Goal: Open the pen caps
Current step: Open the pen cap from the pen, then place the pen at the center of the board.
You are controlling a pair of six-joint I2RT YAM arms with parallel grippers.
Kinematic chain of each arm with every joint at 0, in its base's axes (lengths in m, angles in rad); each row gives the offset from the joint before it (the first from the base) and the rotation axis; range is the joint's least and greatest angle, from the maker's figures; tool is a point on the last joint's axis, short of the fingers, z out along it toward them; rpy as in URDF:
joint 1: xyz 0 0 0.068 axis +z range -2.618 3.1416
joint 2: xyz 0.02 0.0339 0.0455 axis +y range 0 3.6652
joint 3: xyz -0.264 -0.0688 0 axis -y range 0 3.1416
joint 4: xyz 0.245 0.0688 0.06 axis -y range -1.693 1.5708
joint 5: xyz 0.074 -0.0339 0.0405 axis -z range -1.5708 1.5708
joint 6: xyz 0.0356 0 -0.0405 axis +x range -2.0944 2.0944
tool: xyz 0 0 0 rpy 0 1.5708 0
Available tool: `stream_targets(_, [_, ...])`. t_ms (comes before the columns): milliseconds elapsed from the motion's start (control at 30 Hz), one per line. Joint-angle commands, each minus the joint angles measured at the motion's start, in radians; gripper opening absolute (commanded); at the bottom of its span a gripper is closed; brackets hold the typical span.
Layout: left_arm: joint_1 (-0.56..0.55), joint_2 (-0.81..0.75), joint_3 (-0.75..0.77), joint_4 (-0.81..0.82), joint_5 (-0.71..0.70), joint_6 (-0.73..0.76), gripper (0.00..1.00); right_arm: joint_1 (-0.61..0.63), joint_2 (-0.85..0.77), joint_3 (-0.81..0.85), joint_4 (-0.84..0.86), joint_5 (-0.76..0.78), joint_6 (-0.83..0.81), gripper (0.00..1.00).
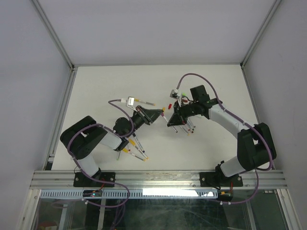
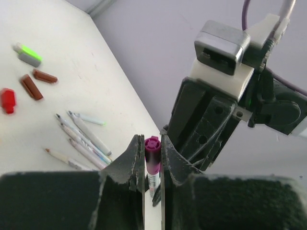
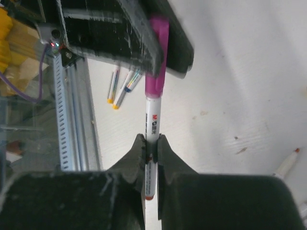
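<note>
Purple cap (image 3: 155,84): centre of the top view, seated on the white barrel (image 3: 152,122), pinched tight in the left gripper (image 2: 153,163). Barrel clamped in the right gripper (image 3: 151,148), jaws nearly closed on it. Advised: pull straight apart along the barrel's axis, grips firm, no bending.

The top camera looks steeply down from above and behind the arm bases on the ribbed aluminium rail (image 1: 158,178). From far off it takes in the whole white tabletop (image 1: 96,91). The left wrist camera sits close behind the left gripper (image 2: 152,152), facing along its fingers toward the right arm. The right wrist camera sits equally close behind the right gripper (image 3: 151,143) and faces back toward that rail. Both wrist views share the magenta plastic cap (image 2: 152,160) and thin white pen barrel (image 3: 152,124) clamped between the two grippers.
</note>
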Motion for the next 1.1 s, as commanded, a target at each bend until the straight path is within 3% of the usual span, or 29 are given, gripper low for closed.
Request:
stream_targets(0, [0.188, -0.069, 0.038, 0.237, -0.191, 0.01, 0.0, 0.02, 0.042, 0.025, -0.13, 0.018, -0.056, 0.0])
stream_targets(200, [0.276, -0.169, 0.056, 0.121, -0.27, 0.057, 0.0, 0.029, 0.071, 0.038, -0.152, 0.048, -0.069, 0.0])
stream_targets(333, [0.294, -0.276, 0.009, 0.011, -0.262, 0.08, 0.0, 0.029, 0.07, 0.047, -0.152, 0.192, -0.06, 0.0])
stream_targets(433, [0.296, -0.409, -0.024, -0.22, -0.217, 0.091, 0.0, 0.032, 0.08, 0.066, -0.176, 0.378, -0.065, 0.0])
stream_targets(567, [0.294, -0.56, -0.036, -0.603, -0.188, 0.084, 0.0, 0.064, 0.112, 0.079, -0.198, 0.506, -0.047, 0.0])
stream_targets(700, [0.293, -0.699, -0.061, -0.85, -0.207, 0.062, 0.0, 0.104, 0.167, 0.104, -0.211, 0.633, -0.009, 0.0])
stream_targets(867, [0.294, -0.788, -0.101, -0.986, -0.186, 0.003, 0.0, 0.133, 0.185, 0.103, -0.195, 0.7, 0.012, 0.0])
stream_targets(1067, [0.293, -0.795, -0.135, -0.999, -0.142, -0.059, 0.0, 0.147, 0.199, 0.104, -0.172, 0.752, 0.03, 0.05])
